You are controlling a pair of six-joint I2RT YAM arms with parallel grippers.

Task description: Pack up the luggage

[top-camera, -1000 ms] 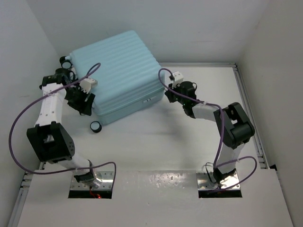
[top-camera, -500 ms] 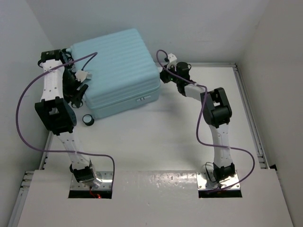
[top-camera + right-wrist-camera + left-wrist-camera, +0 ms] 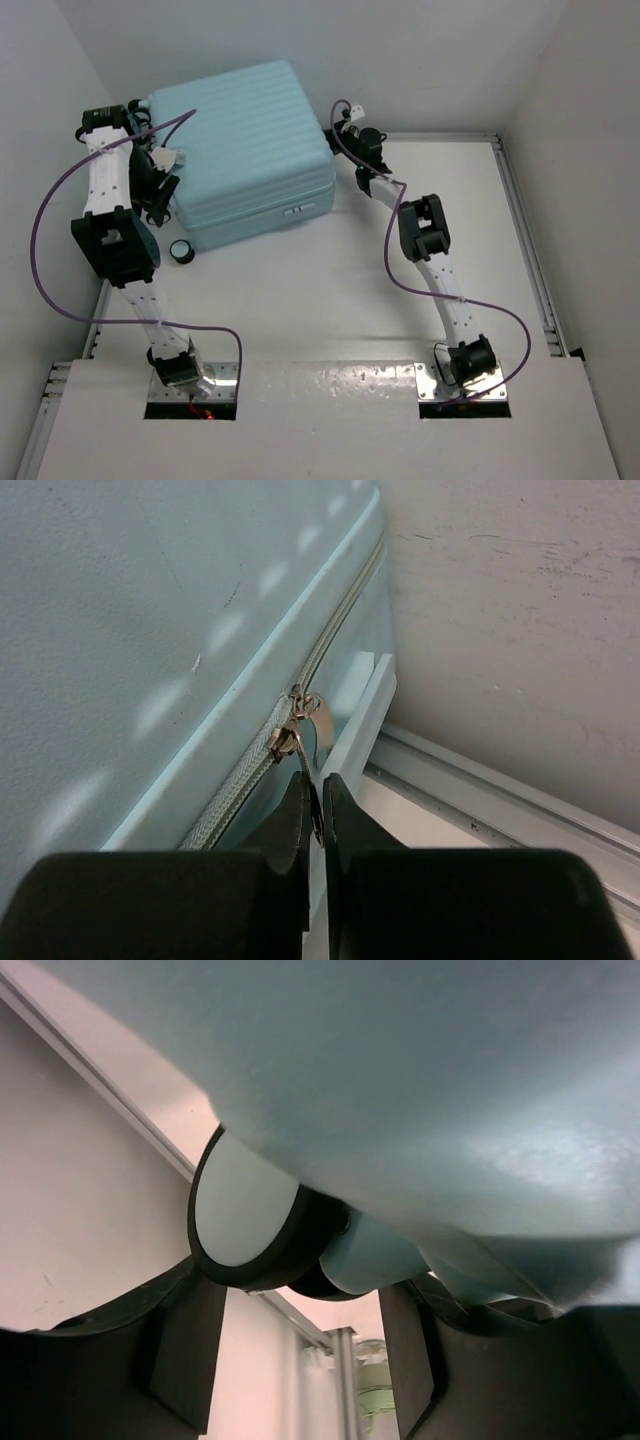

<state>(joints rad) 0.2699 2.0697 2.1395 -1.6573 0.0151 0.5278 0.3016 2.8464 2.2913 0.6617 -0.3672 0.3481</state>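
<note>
- I see left gripper (image 3: 297, 1345) part-open, fingers straddling a wheel (image 3: 240, 1215) of the luggage (image 3: 245, 140).
- The right gripper (image 3: 315, 805) is pinched tight on the zipper pull (image 3: 306, 742).

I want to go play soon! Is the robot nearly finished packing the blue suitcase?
Looks close. Done: the luggage lies with its lid down. In hand: the right fingers pinch the zipper pull at its seam, while the left fingers sit open either side of a wheel, probably steadying it. Left: likely pulling the zip round; how much is unzipped I cannot tell.
</note>
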